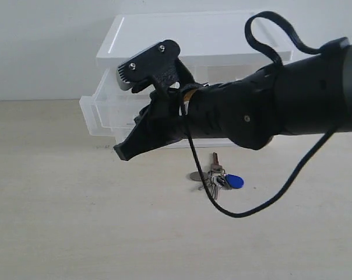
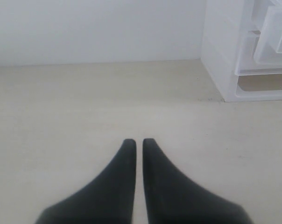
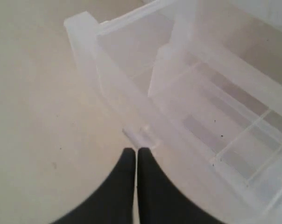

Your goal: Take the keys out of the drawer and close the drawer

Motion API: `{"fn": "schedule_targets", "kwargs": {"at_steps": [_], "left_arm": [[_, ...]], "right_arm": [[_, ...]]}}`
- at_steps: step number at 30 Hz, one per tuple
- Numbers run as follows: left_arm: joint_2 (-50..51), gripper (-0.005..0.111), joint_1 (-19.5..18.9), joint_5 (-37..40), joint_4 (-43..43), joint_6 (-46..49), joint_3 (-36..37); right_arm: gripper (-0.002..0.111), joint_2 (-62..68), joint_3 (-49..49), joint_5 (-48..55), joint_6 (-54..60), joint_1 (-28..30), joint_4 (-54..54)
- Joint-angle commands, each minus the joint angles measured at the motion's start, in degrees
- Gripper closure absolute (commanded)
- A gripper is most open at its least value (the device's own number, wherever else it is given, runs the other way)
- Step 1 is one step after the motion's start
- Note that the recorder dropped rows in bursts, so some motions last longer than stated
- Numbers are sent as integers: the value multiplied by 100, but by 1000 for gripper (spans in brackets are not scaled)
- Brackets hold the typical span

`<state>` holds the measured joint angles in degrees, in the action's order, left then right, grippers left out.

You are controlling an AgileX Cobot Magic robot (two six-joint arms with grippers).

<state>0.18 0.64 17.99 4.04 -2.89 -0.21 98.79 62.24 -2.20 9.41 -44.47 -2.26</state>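
Finds the keys lying loose on the surface, just in front of the unit and outside the drawer; judges removal done. Notes the left gripper over bare surface beside the unit, with jaws clenched on nothing, evidently kept out of the way. Notes the right gripper reaching across with jaws clenched and empty, tips at or just short of the white tab handle of the open drawer, apparently to push as one blunt point. Judges closing not yet done
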Motion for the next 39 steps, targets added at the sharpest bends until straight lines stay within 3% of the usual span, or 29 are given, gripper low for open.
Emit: {"fn": "schedule_targets", "kwargs": {"at_steps": [1, 6, 16, 27, 31, 39], "left_arm": [[-18, 102, -13, 10, -10, -56, 21], [-18, 102, -13, 10, -10, -56, 21], [-18, 102, -13, 10, -10, -56, 21], [-18, 102, -13, 10, -10, -56, 21], [-18, 102, -13, 10, -10, -56, 21], [-18, 102, -13, 10, -10, -56, 21]], "right_arm": [[108, 227, 208, -140, 154, 302, 0], [108, 235, 240, -306, 65, 792, -25], [108, 590, 257, -1699, 8, 968, -180], [108, 1233, 928, -1289, -41, 1293, -511], [108, 498, 901, 93, 210, 1042, -470], [108, -1738, -380, -237, 422, 465, -470]]}}
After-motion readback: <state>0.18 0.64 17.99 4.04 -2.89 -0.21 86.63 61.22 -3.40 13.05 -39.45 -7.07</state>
